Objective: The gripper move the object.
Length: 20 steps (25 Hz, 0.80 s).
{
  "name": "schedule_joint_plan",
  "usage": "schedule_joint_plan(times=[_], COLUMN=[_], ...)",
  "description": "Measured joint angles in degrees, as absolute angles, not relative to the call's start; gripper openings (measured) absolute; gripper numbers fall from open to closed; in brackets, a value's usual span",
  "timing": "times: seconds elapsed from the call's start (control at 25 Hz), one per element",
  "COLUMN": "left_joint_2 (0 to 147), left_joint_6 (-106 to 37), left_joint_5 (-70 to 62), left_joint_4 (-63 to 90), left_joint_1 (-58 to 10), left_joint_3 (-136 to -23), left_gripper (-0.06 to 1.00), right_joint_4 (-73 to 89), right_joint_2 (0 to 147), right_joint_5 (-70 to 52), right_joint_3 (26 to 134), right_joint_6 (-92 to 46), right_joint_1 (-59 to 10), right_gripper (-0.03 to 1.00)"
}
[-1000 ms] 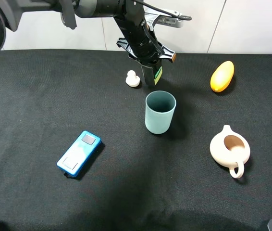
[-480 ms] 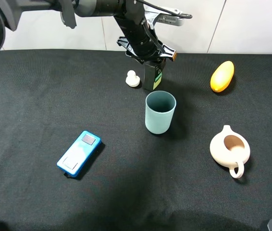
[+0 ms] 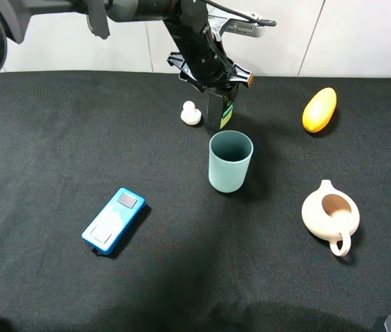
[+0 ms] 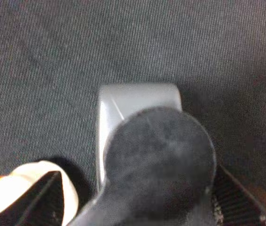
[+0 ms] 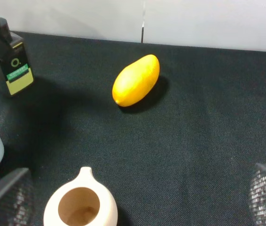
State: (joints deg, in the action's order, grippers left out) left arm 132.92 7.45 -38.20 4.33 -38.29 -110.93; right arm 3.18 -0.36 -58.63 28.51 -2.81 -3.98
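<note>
The object, a small black pump bottle [image 3: 220, 111] with a green-and-white label, stands upright on the black table [image 3: 43, 152], just behind the teal cup [image 3: 230, 160]. My left gripper [image 3: 213, 77] comes down from above and is part open around the bottle's top. In the left wrist view the round black pump head [image 4: 159, 160] sits between my fingers [image 4: 41, 205]. The bottle also shows in the right wrist view [image 5: 13, 67]. My right gripper [image 5: 137, 200] is open and empty, hovering near the cream teapot [image 5: 79, 205].
A small white knob-shaped piece [image 3: 191, 113] lies just left of the bottle. A yellow mango [image 3: 319, 109] lies at the back right. The cream teapot [image 3: 330, 216] is at the right. A blue flat device [image 3: 113, 220] lies at the front left.
My left gripper has shifted the bottle slightly left and set it down lower behind the cup. Over the last half second it has hardly moved.
</note>
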Motion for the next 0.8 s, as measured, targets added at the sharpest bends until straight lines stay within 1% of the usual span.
schedule_joint_plan(times=[0.8], left_joint_2=[132.3], left_joint_6=[5.0], left_joint_5=[-61.8], left_joint_4=[4.3], left_joint_1=[-38.3], left_joint_3=[-124.1], left_gripper=[0.71], right_joint_4=[3.2], right_joint_2=[-0.4], right_joint_5=[-58.6], right_joint_3=[28.5], right_joint_6=[-2.8], right_joint_1=[-4.0], right_gripper=[0.69])
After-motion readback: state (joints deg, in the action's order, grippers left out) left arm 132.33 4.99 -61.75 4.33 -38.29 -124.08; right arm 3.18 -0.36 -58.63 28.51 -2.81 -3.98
